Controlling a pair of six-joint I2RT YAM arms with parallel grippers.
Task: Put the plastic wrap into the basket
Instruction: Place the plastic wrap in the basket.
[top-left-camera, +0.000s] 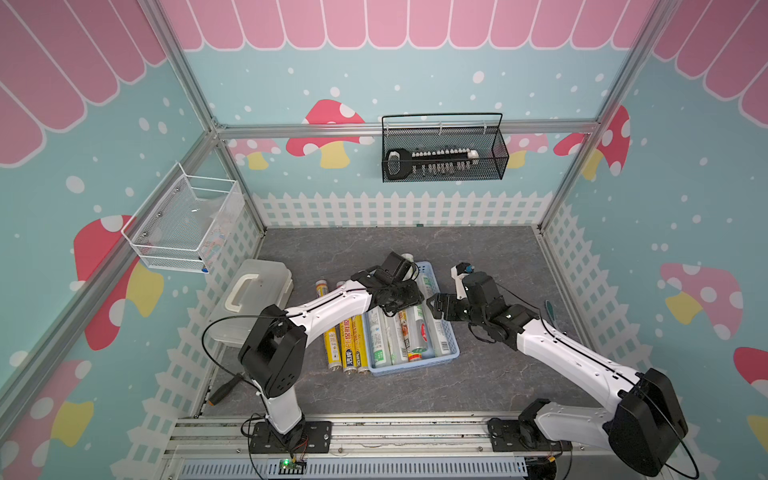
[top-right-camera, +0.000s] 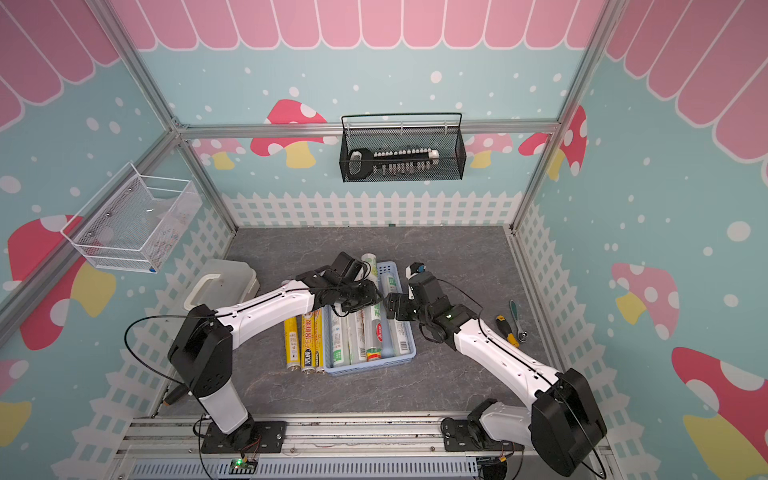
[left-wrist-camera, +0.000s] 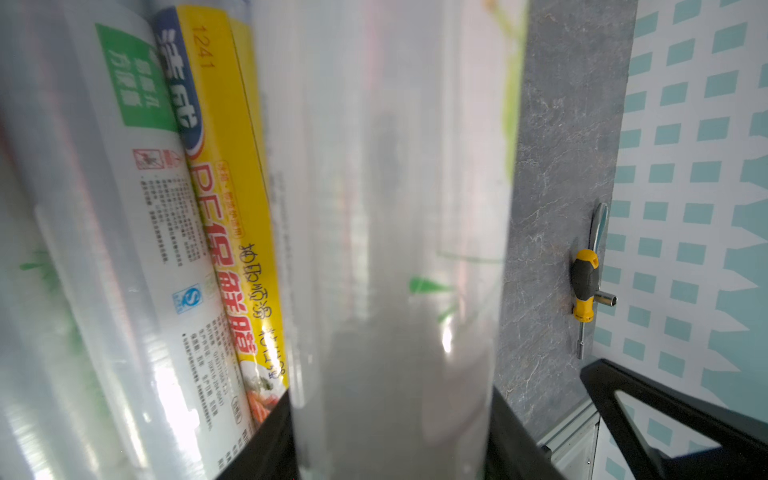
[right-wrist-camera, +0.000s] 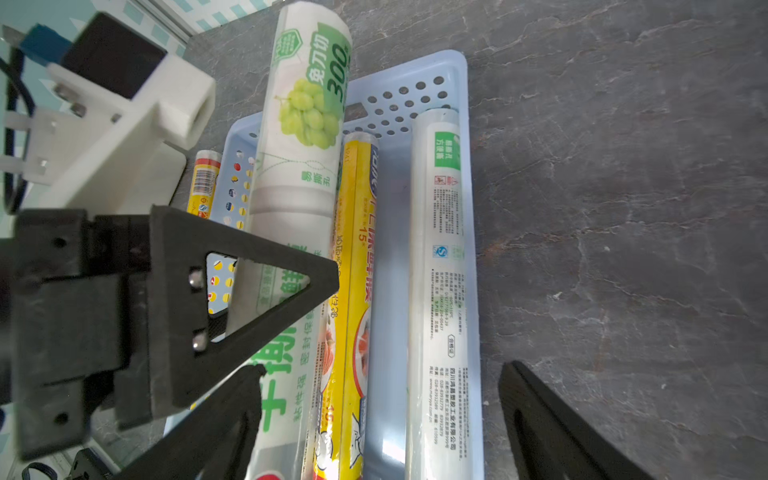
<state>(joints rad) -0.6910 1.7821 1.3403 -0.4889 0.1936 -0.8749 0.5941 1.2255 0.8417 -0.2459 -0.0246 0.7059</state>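
Observation:
The basket (top-left-camera: 415, 368) (top-right-camera: 370, 368) (right-wrist-camera: 453, 66) is a light blue tray mid-table holding several plastic wrap rolls, among them a yellow one (right-wrist-camera: 353, 249) and a white one (right-wrist-camera: 440, 249). My left gripper (top-left-camera: 401, 297) (top-right-camera: 357, 297) (left-wrist-camera: 390, 436) is shut on a long white, green-printed plastic wrap roll (top-left-camera: 420, 332) (top-right-camera: 369, 266) (left-wrist-camera: 395, 249) (right-wrist-camera: 307, 104) over the basket. That roll's far end pokes past the far rim. Three yellow rolls (top-left-camera: 349, 340) (top-right-camera: 306, 340) lie on the table by the basket's left side. My right gripper (top-left-camera: 434, 307) (top-right-camera: 390, 305) (right-wrist-camera: 384, 365) hangs open over the basket's right half, holding nothing.
A yellow-and-black screwdriver (top-right-camera: 507, 330) (left-wrist-camera: 584, 286) and a green-handled wrench (top-right-camera: 515, 316) lie by the right wall. A white lidded box (top-left-camera: 249, 299) stands at the left. A black wire basket (top-left-camera: 442, 151) hangs on the back wall, a white one (top-left-camera: 183, 224) on the left wall.

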